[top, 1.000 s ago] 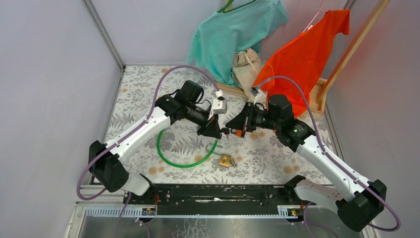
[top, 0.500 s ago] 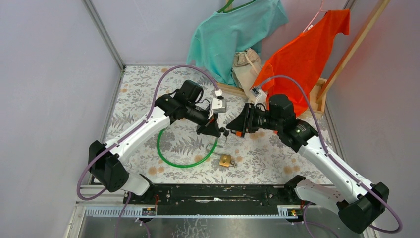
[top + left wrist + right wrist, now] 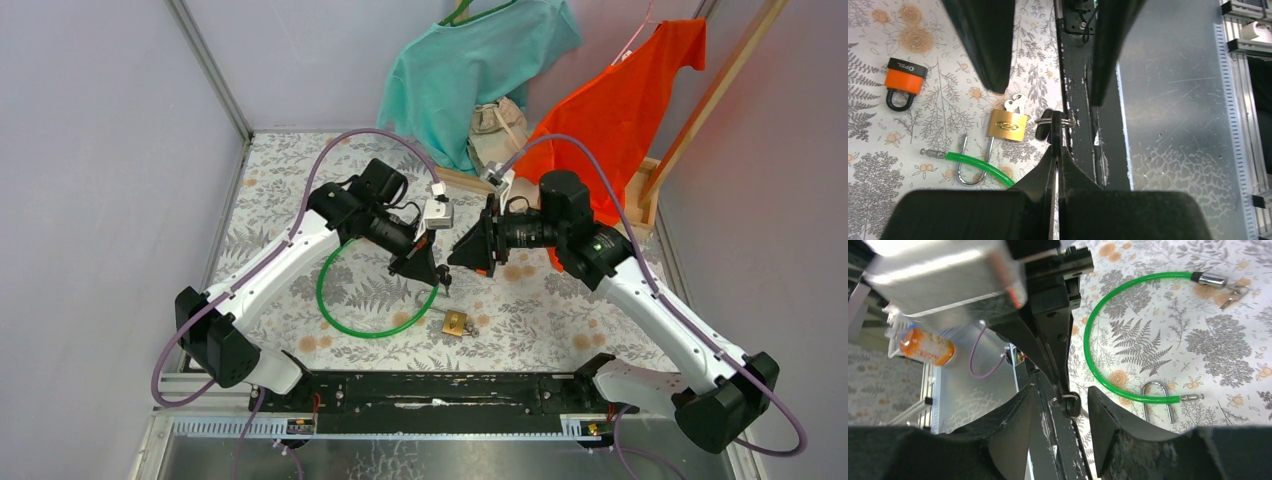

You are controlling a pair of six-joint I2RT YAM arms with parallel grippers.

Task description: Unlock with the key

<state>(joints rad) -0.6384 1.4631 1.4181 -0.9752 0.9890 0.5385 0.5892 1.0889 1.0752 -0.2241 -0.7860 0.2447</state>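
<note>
My left gripper (image 3: 428,270) is shut on a small black-headed key (image 3: 1054,129) with a wire ring, held above the floral table. The key also shows in the right wrist view (image 3: 1071,403). My right gripper (image 3: 466,254) is open, and its two fingers (image 3: 1013,425) stand on either side of the key head without touching it. A brass padlock (image 3: 455,322) lies on the table below both grippers, with keys beside it in the left wrist view (image 3: 1008,125). An orange padlock (image 3: 905,80) lies further off.
A green cable loop (image 3: 340,318) lies on the table, across the brass padlock's open steel shackle (image 3: 1158,399). Its metal end has keys beside it (image 3: 1218,282). Teal and orange garments (image 3: 610,110) hang at the back. The black base rail (image 3: 440,388) runs along the near edge.
My right gripper has turned and opened at the key head. My left gripper has shifted slightly with the key.
</note>
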